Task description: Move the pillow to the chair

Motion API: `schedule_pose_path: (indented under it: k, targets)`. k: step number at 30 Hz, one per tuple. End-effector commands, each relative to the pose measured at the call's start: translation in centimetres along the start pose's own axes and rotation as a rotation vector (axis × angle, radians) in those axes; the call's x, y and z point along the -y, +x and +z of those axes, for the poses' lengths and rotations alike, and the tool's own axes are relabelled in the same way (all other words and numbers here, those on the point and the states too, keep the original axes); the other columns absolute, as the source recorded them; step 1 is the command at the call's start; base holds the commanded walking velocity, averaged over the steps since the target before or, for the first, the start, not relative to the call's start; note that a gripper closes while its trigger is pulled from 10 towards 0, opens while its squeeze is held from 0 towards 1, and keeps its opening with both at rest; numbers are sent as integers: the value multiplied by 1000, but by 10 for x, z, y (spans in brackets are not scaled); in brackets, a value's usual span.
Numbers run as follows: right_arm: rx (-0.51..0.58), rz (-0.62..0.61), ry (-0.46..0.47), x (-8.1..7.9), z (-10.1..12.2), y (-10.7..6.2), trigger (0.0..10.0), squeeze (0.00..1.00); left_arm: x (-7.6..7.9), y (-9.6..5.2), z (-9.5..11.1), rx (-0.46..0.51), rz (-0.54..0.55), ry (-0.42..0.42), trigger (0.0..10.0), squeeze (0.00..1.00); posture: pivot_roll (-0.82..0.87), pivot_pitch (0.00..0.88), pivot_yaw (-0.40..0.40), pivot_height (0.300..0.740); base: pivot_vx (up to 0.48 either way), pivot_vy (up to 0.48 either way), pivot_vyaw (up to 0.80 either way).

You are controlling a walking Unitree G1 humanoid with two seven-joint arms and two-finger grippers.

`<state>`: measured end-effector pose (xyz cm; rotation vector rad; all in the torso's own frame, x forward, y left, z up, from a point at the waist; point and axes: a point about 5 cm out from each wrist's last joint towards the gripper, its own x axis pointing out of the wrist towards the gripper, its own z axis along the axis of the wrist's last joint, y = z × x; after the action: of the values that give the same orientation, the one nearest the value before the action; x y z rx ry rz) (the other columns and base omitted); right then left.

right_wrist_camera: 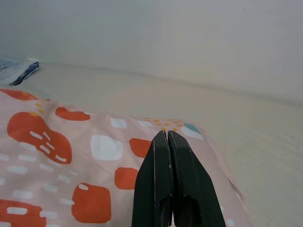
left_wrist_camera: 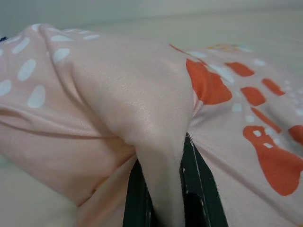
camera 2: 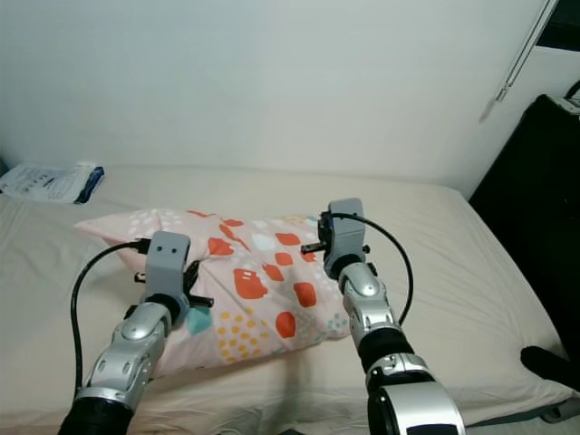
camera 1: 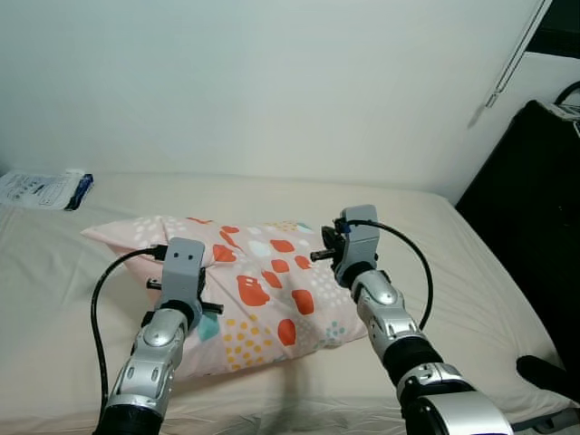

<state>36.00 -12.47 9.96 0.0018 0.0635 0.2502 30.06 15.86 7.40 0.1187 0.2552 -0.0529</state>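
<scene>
A pink pillow with orange, white and teal spots lies on the cream bed, in front of me. My left gripper is at the pillow's near left part, shut on a raised fold of its fabric. The fold is squeezed between the two black fingers. My right gripper hovers over the pillow's right end. It is shut, fingers pressed together, with nothing seen between them. Both arms reach forward from the near edge of the bed, the left wrist and the right wrist.
A white and blue packet lies at the bed's back left, by the white wall. A tall black piece of furniture stands to the right of the bed. A dark object sits low by the bed's right edge.
</scene>
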Motion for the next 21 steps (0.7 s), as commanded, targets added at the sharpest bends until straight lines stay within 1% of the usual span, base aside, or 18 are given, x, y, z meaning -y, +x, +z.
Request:
schedule_pose_path:
  k: [1, 3, 5, 8, 12, 15, 17, 21]
  targets:
    - [-21, -9, 0, 2, -2, 0, 10000, 0, 4, 2, 4, 13, -8, 35, 10000, 0, 39, 0, -126, 740, 0, 0, 0]
    - [-20, -10, 0, 3, -2, 0, 10000, 0, 3, 2, 4, 10, -7, 41, 10000, 0, 39, 0, -126, 740, 0, 0, 0]
    - [-15, -16, 6, 3, -1, 0, 10000, 0, 4, 1, 6, 32, -18, 30, 10000, 0, 38, 0, -123, 740, 0, 0, 0]
    - [-13, -25, 7, 4, -1, 0, 10000, 0, 4, 1, 7, 52, -19, 36, 10000, 0, 35, 0, -120, 740, 0, 0, 0]
    - [-30, -30, 17, 4, -4, -1, 10000, 0, 6, 2, 10, 61, -10, 29, 10000, 0, 33, 0, -119, 740, 0, 0, 0]
    - [-33, -34, 33, 4, -6, -2, 10000, 0, 7, 3, 11, 70, -9, 27, 10000, 0, 32, 0, -121, 727, 0, 0, 0]
    - [-33, -34, 33, 4, -6, -2, 10000, 0, 7, 3, 11, 70, -9, 27, 10000, 0, 32, 0, -121, 727, 0, 0, 0]
    - [-31, -39, 34, 4, -7, -3, 10000, 0, 8, 2, 11, 73, -12, 18, 10000, 0, 32, 0, -119, 707, 0, 0, 0]
